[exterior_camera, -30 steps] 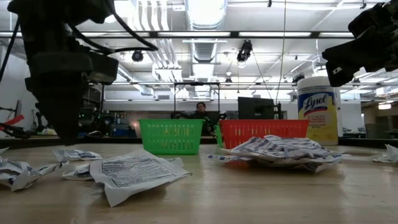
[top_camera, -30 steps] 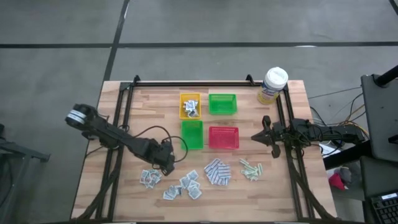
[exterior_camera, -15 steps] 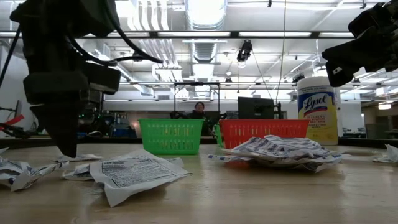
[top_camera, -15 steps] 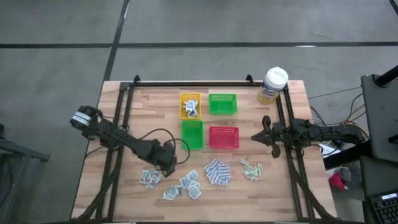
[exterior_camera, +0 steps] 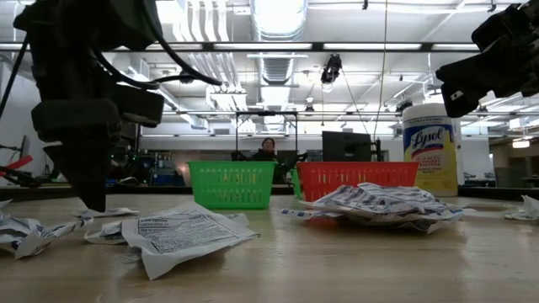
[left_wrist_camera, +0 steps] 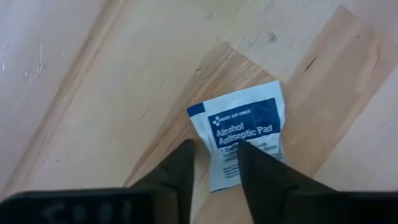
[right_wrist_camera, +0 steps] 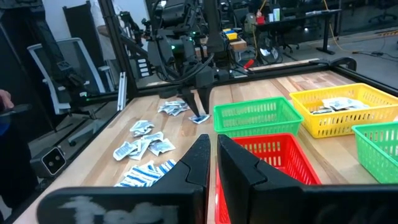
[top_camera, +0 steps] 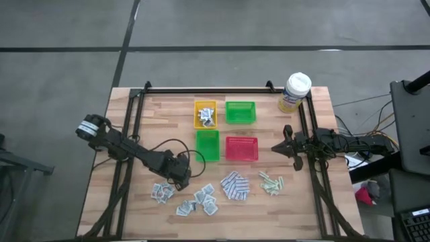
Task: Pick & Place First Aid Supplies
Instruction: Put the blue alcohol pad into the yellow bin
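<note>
My left gripper [top_camera: 181, 180] points down at the table, left of the near green tray [top_camera: 207, 144]. Its fingers [left_wrist_camera: 214, 163] stand narrowly apart over the edge of a white sachet with a blue band [left_wrist_camera: 249, 121], which lies flat on the wood. More white-grey sachets [top_camera: 161, 193] [top_camera: 201, 202], blue-and-white pads [top_camera: 234, 186] and pale green strips [top_camera: 271, 182] lie loose along the near side. My right gripper [top_camera: 277, 148] waits shut and level at the table's right edge, holding nothing. My left gripper comes at the sachet from above, pointing down. One fingertip [left_wrist_camera: 252, 165] stands over the sachet's printed part near its edge [left_wrist_camera: 227, 165]; the other [left_wrist_camera: 185, 162] is on bare wood just beside that edge. The sachet lies flat. Whether it is pinched, I cannot tell.
A yellow tray [top_camera: 205, 113] with sachets in it and a green tray [top_camera: 240, 111] stand behind the near green tray and a red tray [top_camera: 241, 148]. A yellow canister with a white lid [top_camera: 294, 92] stands at the far right corner. Black rails frame the table.
My left gripper has sunk a little toward the table, down among the sachets at the left, and has kept still over the last half second. The sachets lie where they were.
</note>
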Controlling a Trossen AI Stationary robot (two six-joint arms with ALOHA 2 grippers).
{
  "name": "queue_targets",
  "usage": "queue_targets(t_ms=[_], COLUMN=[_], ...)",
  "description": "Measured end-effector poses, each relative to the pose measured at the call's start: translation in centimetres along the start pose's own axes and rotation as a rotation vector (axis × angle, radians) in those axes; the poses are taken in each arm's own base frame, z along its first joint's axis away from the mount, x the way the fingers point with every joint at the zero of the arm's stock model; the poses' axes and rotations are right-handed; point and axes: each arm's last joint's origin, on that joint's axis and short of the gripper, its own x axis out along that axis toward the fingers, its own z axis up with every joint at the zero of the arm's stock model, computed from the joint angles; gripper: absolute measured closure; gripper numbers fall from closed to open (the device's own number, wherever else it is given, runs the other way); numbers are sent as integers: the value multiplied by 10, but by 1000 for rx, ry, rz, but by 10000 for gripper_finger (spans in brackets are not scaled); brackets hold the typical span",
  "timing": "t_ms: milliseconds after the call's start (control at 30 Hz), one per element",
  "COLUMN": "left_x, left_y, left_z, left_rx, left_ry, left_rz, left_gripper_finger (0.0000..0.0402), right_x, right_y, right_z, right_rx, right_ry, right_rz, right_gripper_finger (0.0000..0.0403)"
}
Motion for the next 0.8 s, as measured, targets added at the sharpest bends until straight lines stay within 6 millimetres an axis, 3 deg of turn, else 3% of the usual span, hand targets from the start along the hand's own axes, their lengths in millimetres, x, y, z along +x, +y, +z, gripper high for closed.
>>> queue_targets(t_ms=[367,800], left_x=[0,-6], left_y=[0,2], left_z=[1,2], left_rx=[0,42], left_ry=[-23,-45], left_rz=[10,58], left_gripper_finger=[379,401], right_x=[0,0], right_y=[0,0], right_z=[0,0], right_rx=[0,0], right_ry=[0,0], right_rz=[0,0], right_gripper_finger=[374,374])
